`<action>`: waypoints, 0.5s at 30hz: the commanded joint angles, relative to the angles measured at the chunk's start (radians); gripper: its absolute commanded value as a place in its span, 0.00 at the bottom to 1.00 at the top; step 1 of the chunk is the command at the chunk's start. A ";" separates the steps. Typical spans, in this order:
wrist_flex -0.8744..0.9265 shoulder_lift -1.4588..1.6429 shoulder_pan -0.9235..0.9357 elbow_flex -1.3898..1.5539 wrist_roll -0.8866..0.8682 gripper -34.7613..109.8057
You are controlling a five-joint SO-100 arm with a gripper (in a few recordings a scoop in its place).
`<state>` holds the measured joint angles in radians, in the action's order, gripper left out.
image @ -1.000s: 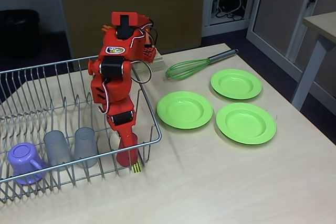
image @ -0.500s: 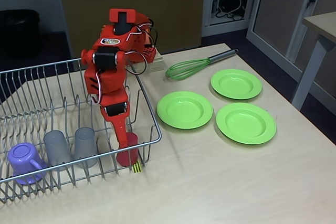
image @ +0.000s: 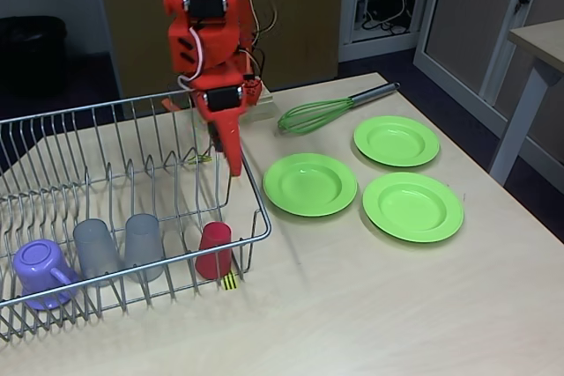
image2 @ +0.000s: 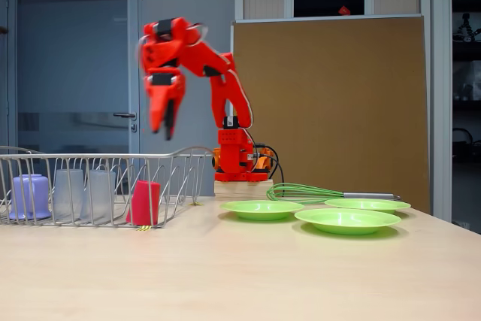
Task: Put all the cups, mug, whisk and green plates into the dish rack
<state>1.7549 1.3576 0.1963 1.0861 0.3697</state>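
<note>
Four things stand in the dish rack (image: 132,173) at its front: a purple mug (image: 40,272), two grey cups (image: 119,246) and a red cup (image: 213,251) (upside down, it seems). Three green plates (image: 310,184) and the whisk (image: 330,109) lie on the table (image: 352,305) beside it. High above the rack hangs the gripper (image2: 167,127), empty, its fingers slightly apart.

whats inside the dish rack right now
Along the front of the dish rack stand the purple mug, two grey cups and the red cup. Its wires partly cover them; cup interiors can't be seen.
</note>
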 commanded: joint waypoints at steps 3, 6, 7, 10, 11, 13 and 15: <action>-0.026 0.377 -0.215 0.293 -0.232 0.48; -0.055 0.525 -0.357 0.446 -0.379 0.47; -0.066 0.569 -0.413 0.497 -0.434 0.47; -0.127 0.667 -0.595 0.646 -0.626 0.46; -0.155 0.693 -0.664 0.693 -0.703 0.46; -0.216 0.729 -0.807 0.778 -0.864 0.45; -0.282 0.742 -0.939 0.845 -1.022 0.44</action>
<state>1.5478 2.0448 -0.5446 1.8469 -0.4264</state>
